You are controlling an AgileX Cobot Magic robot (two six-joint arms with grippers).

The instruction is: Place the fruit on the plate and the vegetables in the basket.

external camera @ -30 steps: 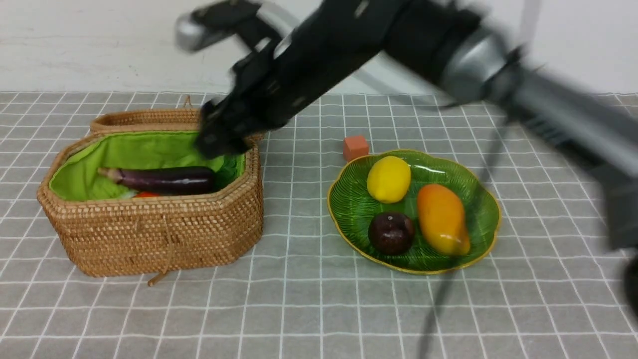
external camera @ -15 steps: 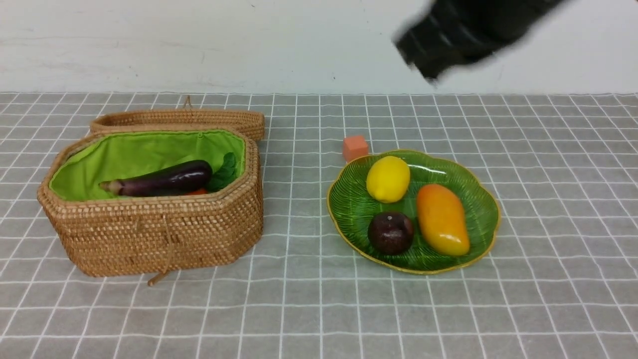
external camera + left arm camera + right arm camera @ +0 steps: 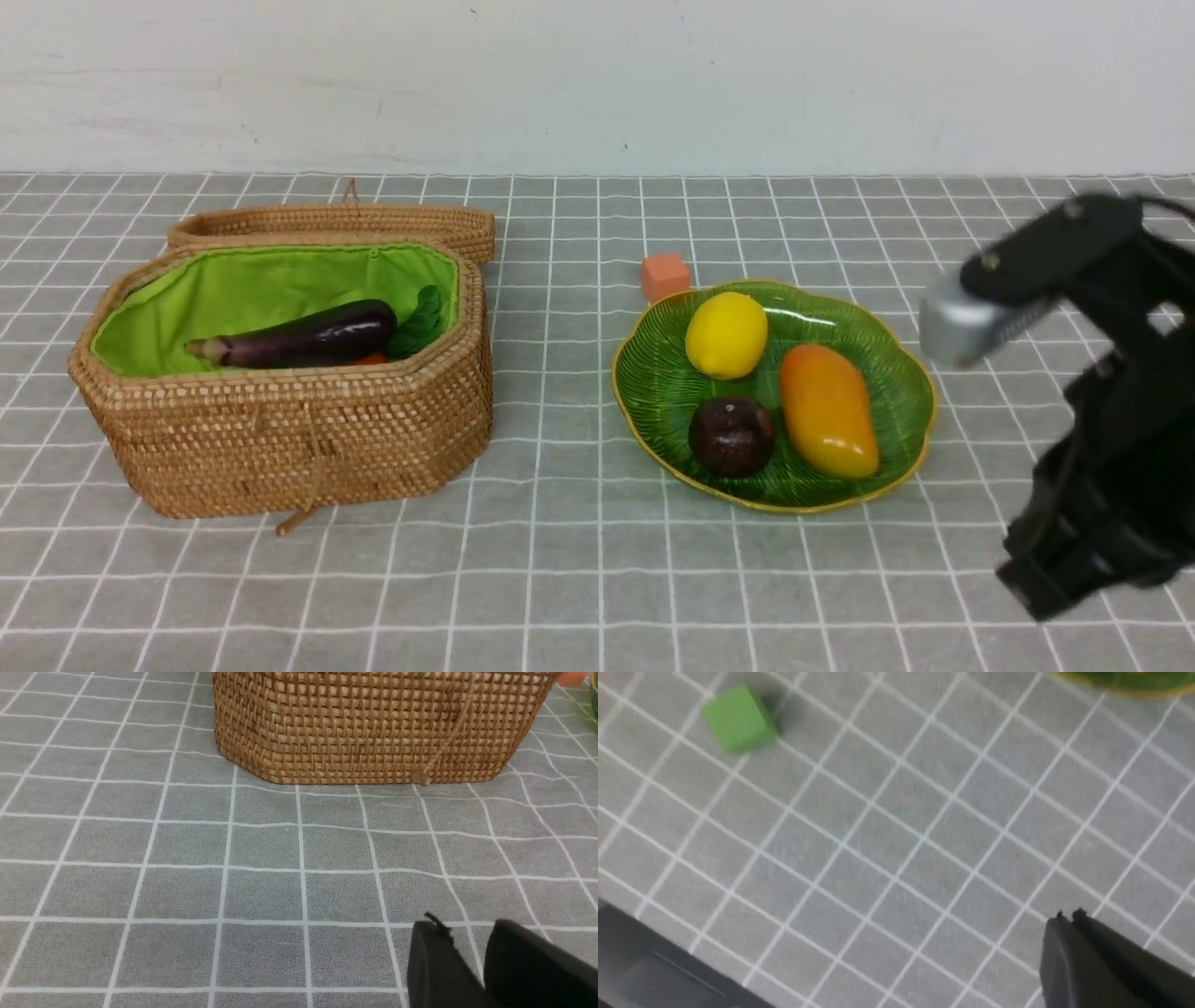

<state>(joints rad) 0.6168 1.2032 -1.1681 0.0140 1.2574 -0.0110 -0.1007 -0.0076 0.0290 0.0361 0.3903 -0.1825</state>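
- Grey cloth with a white grid covers the table [image 3: 560, 579], and a pale wall closes the scene at the far edge.
- At the left stands the basket [image 3: 280, 439], its hinged lid [image 3: 336, 222] thrown back behind it and the green lining showing.
- Inside lies the eggplant [image 3: 299, 341], its long axis running left to right, stem end to the left and slightly lower than the rounded right end.
- Beside the eggplant's right end some green leaves [image 3: 420, 322] show, and a sliver of orange [image 3: 372, 358] peeks out under it; the rest is hidden by the basket wall.
- The left gripper [image 3: 467, 952] shows only in the left wrist view, low over bare cloth in front of the basket, its jaws a narrow gap apart and holding nothing.
- Just behind the plate's far-left rim sits a small orange cube [image 3: 665, 276].
- The plate [image 3: 896, 373] holds the lemon [image 3: 726, 334] at the back, the plum [image 3: 732, 436] at the front, and the mango [image 3: 829, 411] to their right, its long axis running from far to near.
- At the far right the right gripper [image 3: 1066, 917] hangs over bare cloth, well clear of the plate, jaws closed and empty.
- In the right wrist view a green cube [image 3: 738, 718] lies apart from it.
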